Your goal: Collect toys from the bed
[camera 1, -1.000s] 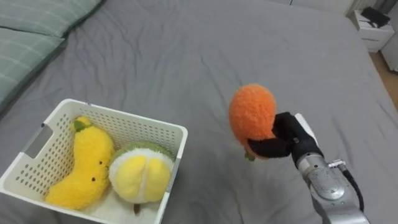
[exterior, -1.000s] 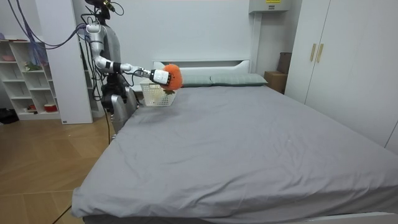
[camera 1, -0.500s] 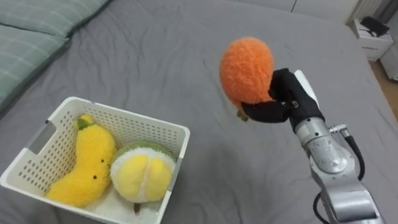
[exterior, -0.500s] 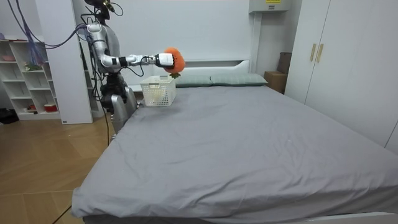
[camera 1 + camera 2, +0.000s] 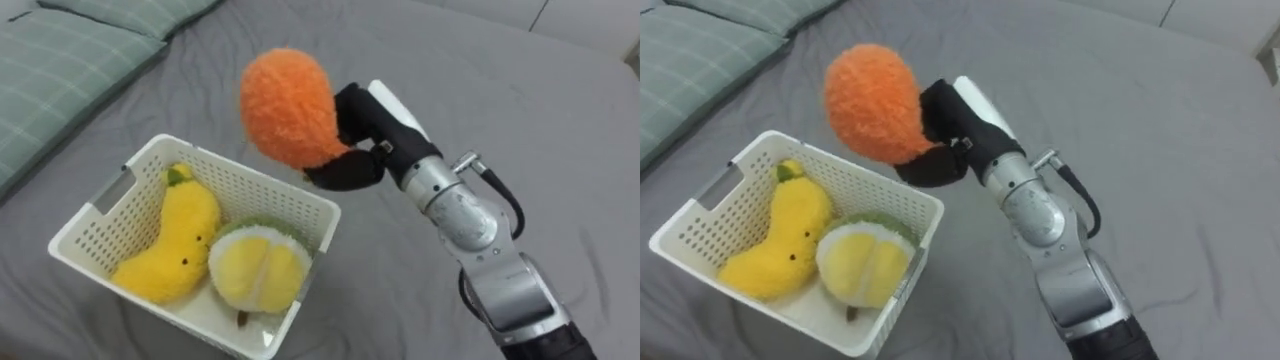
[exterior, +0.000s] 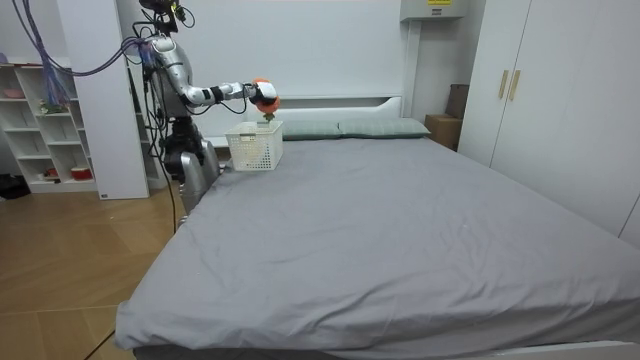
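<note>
Your right hand [image 5: 362, 130] has its dark fingers and thumb curled round the orange plush toy [image 5: 285, 105] and clamped on it, so the toy is off the bed and in the air. The toy sits at about ten o'clock from the palm, round and fuzzy, with the thumb [image 5: 340, 177] hooked under its lower side. The arm comes in from five o'clock in the eye view.

At about eight o'clock from the hand, the white lattice basket [image 5: 245, 190] stands on the grey bed sheet [image 5: 500, 80]. In the eye view the orange toy appears just beyond the basket's far rim, near its right-hand corner; you cannot tell from this view how high above the rim it hangs.

Two toys lie in the basket. A yellow banana-shaped plush [image 5: 175, 250] with a green tip is on the nine o'clock side, and a round yellow plush with a green rind [image 5: 260, 270] is touching it on the three o'clock side. Green checked pillows [image 5: 70, 60] lie at ten o'clock of the basket.

In the room view the robot stands at the head corner of the bed, on the room view's left. It is next to a white shelf unit [image 6: 45, 120], with its arm stretched out over the basket [image 6: 255, 147] and the orange toy [image 6: 265, 97] above it.
</note>
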